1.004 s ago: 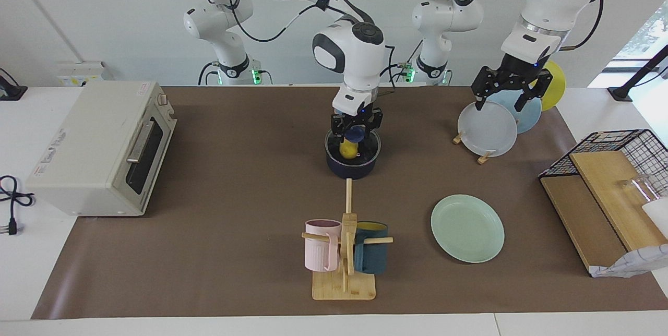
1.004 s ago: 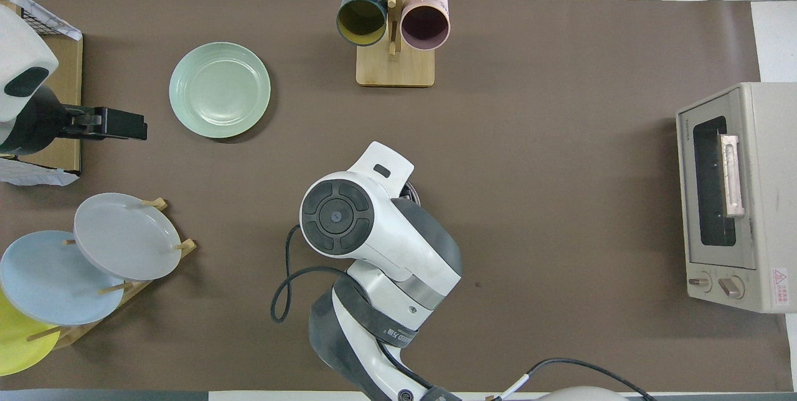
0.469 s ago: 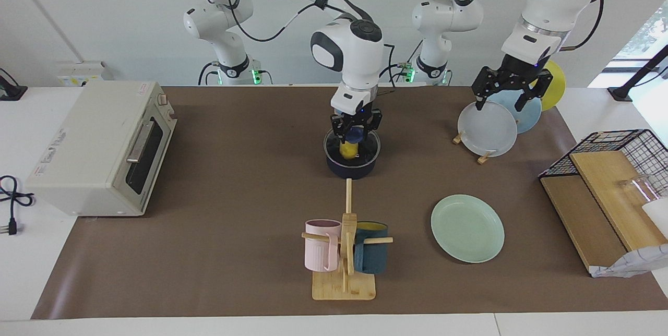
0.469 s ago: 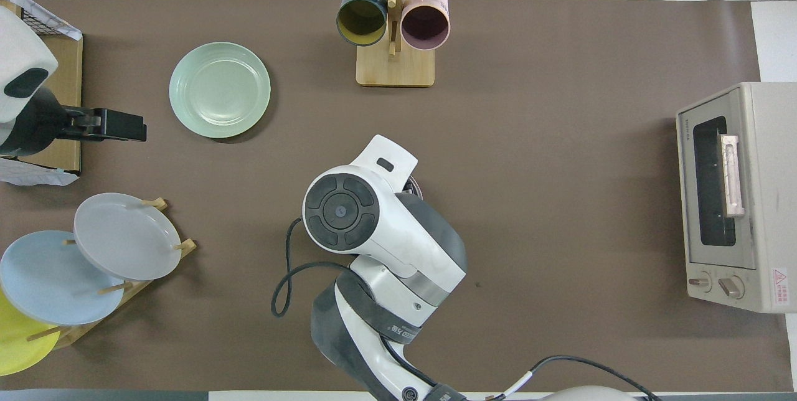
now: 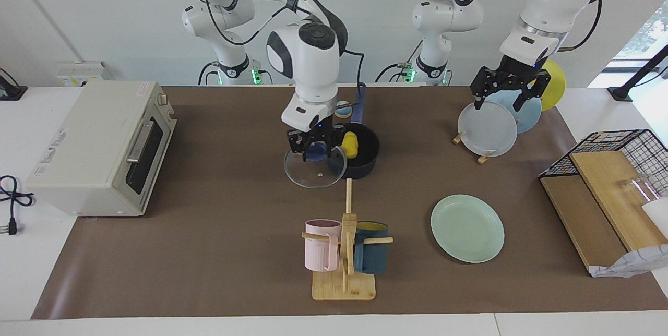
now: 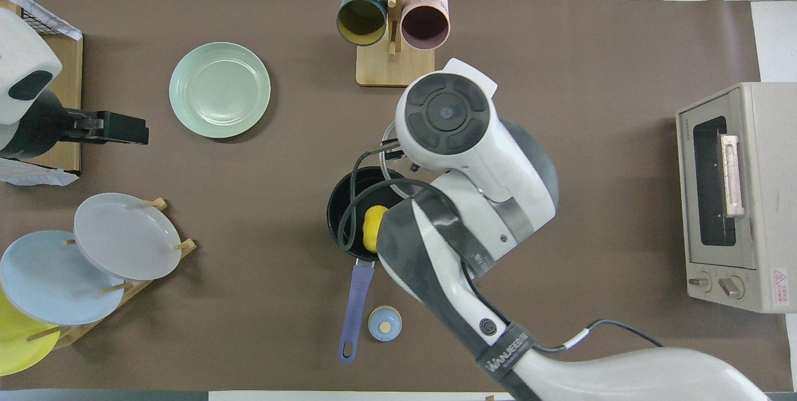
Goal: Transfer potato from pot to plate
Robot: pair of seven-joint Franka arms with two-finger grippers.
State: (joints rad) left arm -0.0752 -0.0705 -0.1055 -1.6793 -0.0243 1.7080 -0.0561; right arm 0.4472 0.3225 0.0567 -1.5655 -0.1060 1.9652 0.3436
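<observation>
Two grippers are in use. My right gripper (image 5: 315,149) is clamped on the glass lid's (image 5: 315,169) knob, beside the pot (image 5: 360,156) mid-table. The potato (image 5: 350,145) lies inside. My left gripper (image 5: 505,90) waits, fingers apart, high up near the plate rack (image 5: 482,157). The plate (image 5: 467,228) sits toward my left arm's end.

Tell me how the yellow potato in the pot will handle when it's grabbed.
The potato looks small, so probably light. Its lumpy oval shape may roll or twist between fingers, so a grip across the narrow middle seems safest. It lies against the wall of the pot, so the wall may crowd one finger.
</observation>
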